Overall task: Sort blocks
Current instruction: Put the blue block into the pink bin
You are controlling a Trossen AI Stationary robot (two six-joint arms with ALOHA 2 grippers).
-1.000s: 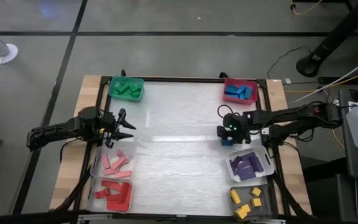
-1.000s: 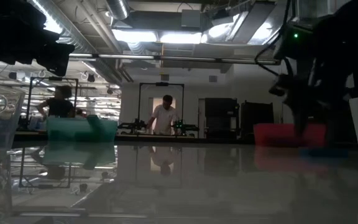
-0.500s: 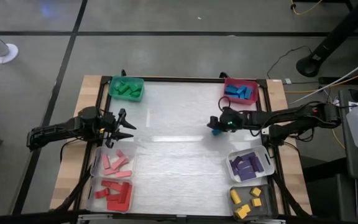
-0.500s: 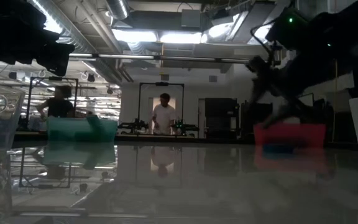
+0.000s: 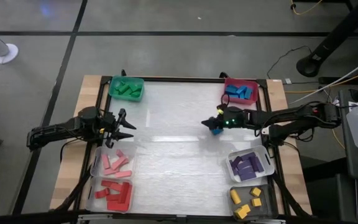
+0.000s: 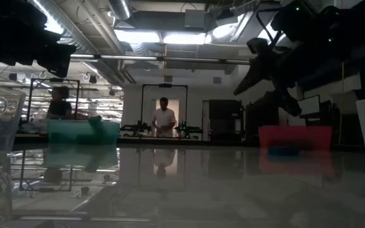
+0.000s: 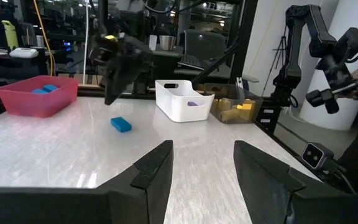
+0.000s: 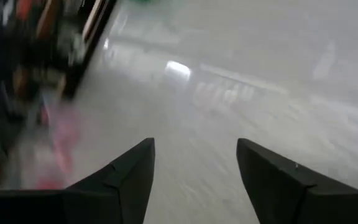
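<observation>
High view: right hand (image 5: 211,124), right of centre frame, fingers spread, holding nothing. One blue block (image 7: 120,124) lies loose on the white surface (image 5: 179,155) beneath it. Left hand (image 5: 125,129), left edge of surface, fingers spread, holding nothing. Other blocks lie binned: green upper left, blue in the red bin (image 5: 240,91) upper right, pink and red lower left, purple and yellow lower right.
</observation>
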